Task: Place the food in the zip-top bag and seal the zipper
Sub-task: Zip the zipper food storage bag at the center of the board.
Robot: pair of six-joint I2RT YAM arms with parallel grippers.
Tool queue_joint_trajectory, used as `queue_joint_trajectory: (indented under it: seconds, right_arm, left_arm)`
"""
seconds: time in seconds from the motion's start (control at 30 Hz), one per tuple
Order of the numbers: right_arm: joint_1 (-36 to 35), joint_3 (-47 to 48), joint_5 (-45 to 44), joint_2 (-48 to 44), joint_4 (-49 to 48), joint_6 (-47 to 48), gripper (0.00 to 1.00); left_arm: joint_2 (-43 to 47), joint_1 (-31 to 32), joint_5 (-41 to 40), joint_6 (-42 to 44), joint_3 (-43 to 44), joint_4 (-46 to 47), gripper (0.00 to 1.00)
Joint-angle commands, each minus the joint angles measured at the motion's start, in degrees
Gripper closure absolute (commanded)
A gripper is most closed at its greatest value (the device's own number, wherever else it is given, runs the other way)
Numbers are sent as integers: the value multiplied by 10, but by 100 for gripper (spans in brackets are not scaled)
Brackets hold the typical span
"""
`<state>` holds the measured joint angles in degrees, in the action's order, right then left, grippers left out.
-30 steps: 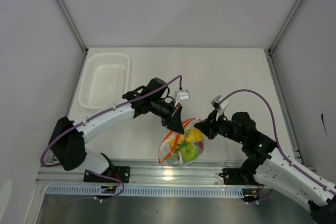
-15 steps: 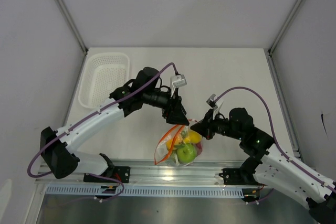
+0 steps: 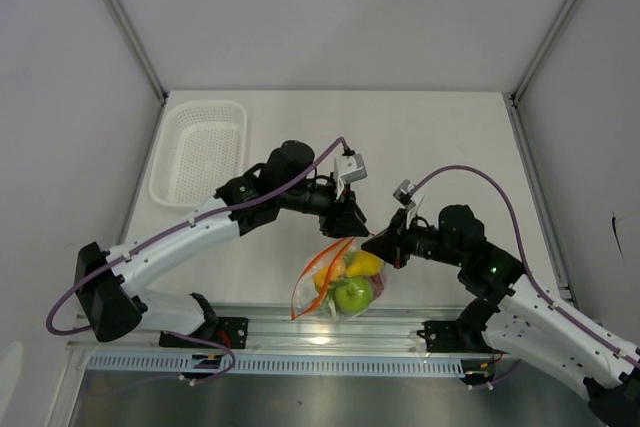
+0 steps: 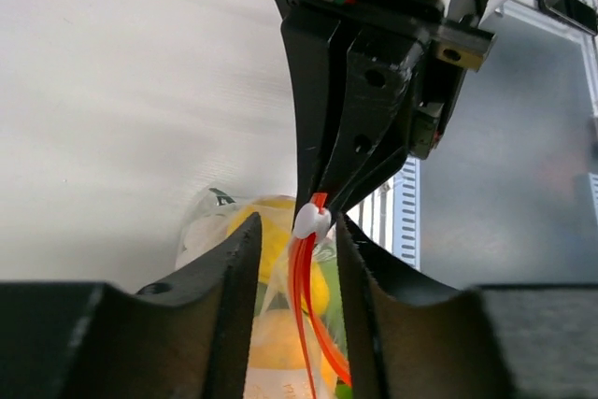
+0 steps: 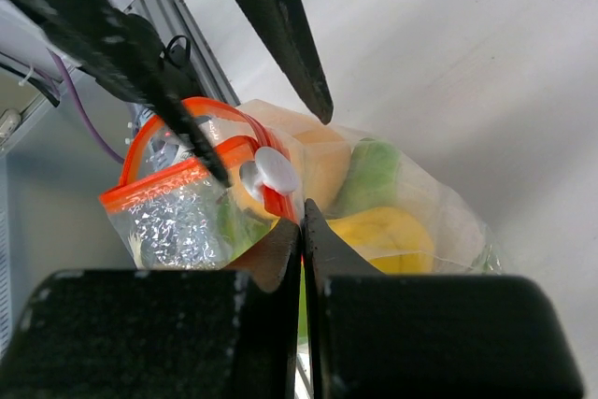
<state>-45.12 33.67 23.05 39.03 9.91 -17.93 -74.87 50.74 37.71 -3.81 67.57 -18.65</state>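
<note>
The zip-top bag (image 3: 338, 285) hangs near the table's front edge, holding the food: a green apple (image 3: 352, 294), a yellow fruit (image 5: 383, 231) and an orange piece (image 5: 322, 161). My right gripper (image 5: 302, 214) is shut on the end of the orange-red zipper (image 5: 159, 179), just beside the white slider (image 5: 271, 173). In the top view my right gripper (image 3: 373, 243) sits at the bag's upper right corner. My left gripper (image 4: 297, 226) is open, with one finger on each side of the slider (image 4: 313, 221) and a gap on both sides. From above, my left gripper (image 3: 352, 224) is just up-left of the right one.
A white mesh basket (image 3: 198, 152) stands at the back left. The metal rail (image 3: 330, 332) with the arm bases runs just in front of the bag. Purple cables loop over both arms.
My left gripper let go, opened wide, moved right along the zipper toward the right gripper, and has narrowed around the slider. The right gripper kept its grip; the bag sagged slightly left.
</note>
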Motion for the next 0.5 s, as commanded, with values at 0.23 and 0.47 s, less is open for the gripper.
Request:
queue_joint_trajectory:
  seconds: [0.23,0.47]
  right_arm:
    - [5,25,15,-9,-10,-1,100]
    - [6,26,19,-11,-11,-2,100]
  left_arm:
    - [31,15,-4,58,-45,61,64]
    - [28,22,-7,57,-50,68,62]
